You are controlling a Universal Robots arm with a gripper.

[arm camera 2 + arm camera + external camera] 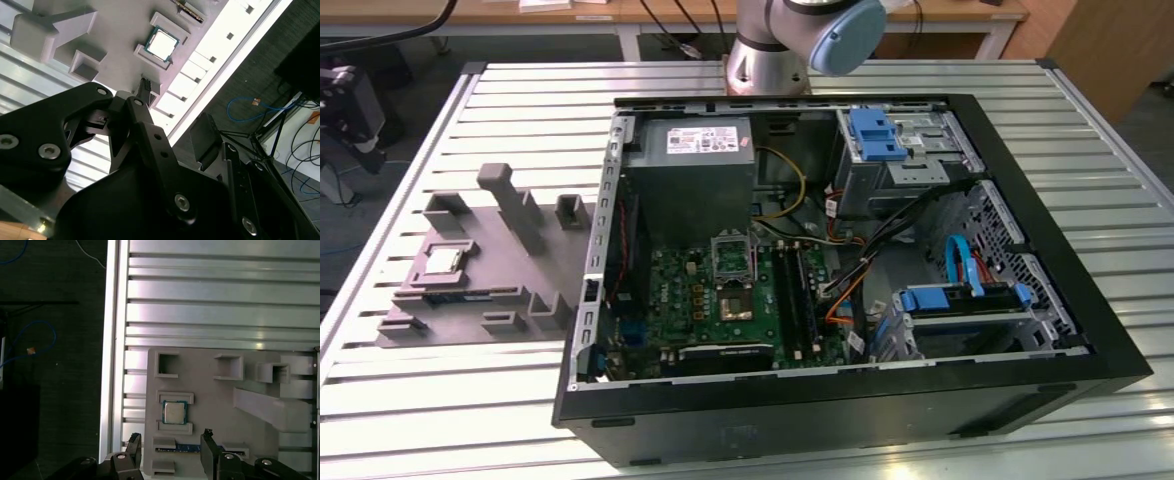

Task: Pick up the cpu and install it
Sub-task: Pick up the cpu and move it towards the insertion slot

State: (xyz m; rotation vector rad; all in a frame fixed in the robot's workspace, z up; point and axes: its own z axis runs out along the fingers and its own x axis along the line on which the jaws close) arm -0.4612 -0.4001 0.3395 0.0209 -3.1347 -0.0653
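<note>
The cpu [173, 412], a silvery square with a greenish rim, lies in the grey tray [210, 402] near the spread gripper [170, 440].

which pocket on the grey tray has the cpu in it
The bracketed pocket holding the cpu, silvery with a green rim; the square pockets elsewhere on the grey tray look empty.

Finish: cpu [173, 412] lid bright smooth metal; holder tray [210, 405] matt grey plastic; table [220, 290] ribbed glossy aluminium; PC case [854, 410] matt black metal.

Hand [170, 435], partly beyond first wrist view's edge
</note>
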